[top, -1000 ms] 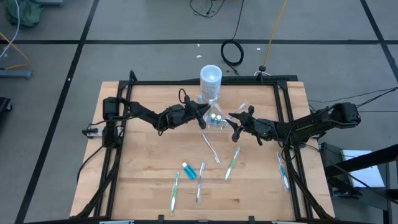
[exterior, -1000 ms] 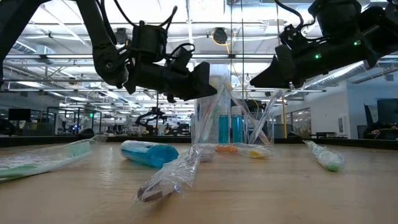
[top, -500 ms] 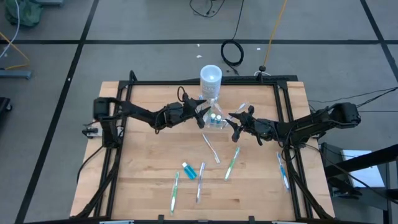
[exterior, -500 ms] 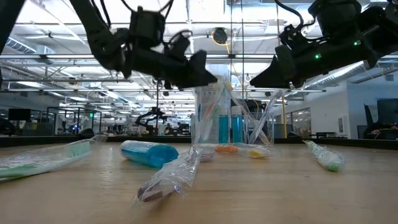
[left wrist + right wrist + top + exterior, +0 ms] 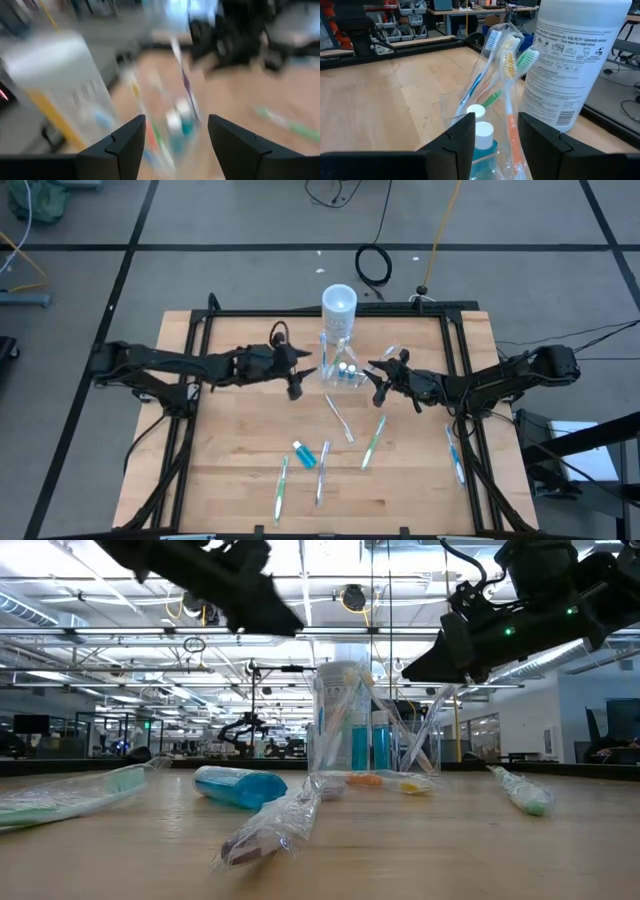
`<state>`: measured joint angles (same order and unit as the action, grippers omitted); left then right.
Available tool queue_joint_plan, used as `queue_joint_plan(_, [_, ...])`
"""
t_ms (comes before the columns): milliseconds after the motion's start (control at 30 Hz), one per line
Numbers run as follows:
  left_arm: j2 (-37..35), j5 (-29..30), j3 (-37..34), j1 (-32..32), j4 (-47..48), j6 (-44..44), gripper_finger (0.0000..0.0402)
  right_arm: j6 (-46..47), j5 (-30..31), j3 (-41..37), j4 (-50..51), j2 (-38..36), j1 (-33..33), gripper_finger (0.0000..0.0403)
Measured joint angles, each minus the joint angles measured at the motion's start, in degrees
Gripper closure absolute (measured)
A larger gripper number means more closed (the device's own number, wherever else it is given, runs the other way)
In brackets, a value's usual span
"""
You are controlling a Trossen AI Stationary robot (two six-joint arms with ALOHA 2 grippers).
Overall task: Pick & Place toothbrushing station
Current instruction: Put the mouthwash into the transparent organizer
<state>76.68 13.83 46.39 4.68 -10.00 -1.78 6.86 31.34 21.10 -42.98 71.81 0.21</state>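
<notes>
Lying loose on the worktop (image 5: pixel 230 440), a wrapped toothbrush (image 5: pixel 340 418) is pointing toward the clear container (image 5: pixel 343 370). Hovering closer, the right gripper (image 5: pixel 378 378) is standing spread and empty; the left gripper (image 5: pixel 296 373) is spread too.

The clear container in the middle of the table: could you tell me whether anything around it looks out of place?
Yes. The clear container stands upright with a few brushes, but wrapped toothbrushes and a blue tube lie scattered at odd angles on the table in front of it, one brush at the right edge.
</notes>
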Motion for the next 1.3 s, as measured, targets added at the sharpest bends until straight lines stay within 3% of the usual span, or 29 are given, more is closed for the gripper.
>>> queue_joint_plan(100, [-2.06,-6.91,-0.02,-0.76,11.65,2.3,0.0179,1.26,-0.1,0.0,0.38,0.0,0.0,0.0264])
queue_joint_plan(200, [-2.07,-17.6,-0.03,-2.28,21.95,0.84,0.0179,3.43,-0.12,0.0,2.65,0.0,0.0,0.0264])
queue_joint_plan(333, [0.82,-27.23,-0.69,-6.34,26.13,-3.2,0.0179,5.64,-0.11,-0.04,5.71,0.0,0.0,0.0264])
queue_joint_plan(633, [13.36,-26.87,-1.99,-15.02,14.68,-10.17,0.0179,6.16,-0.1,-0.04,6.03,0.0,0.0,0.0264])
queue_joint_plan(1000, [23.85,-25.3,-1.83,-16.43,8.3,-10.21,0.0183,5.98,0.03,-0.04,5.45,-0.01,-0.02,0.0264])
queue_joint_plan(1300, [23.71,-24.82,-1.92,-16.18,6.87,-9.89,0.0288,1.5,0.08,-0.04,4.88,0.0,-0.2,0.0264])
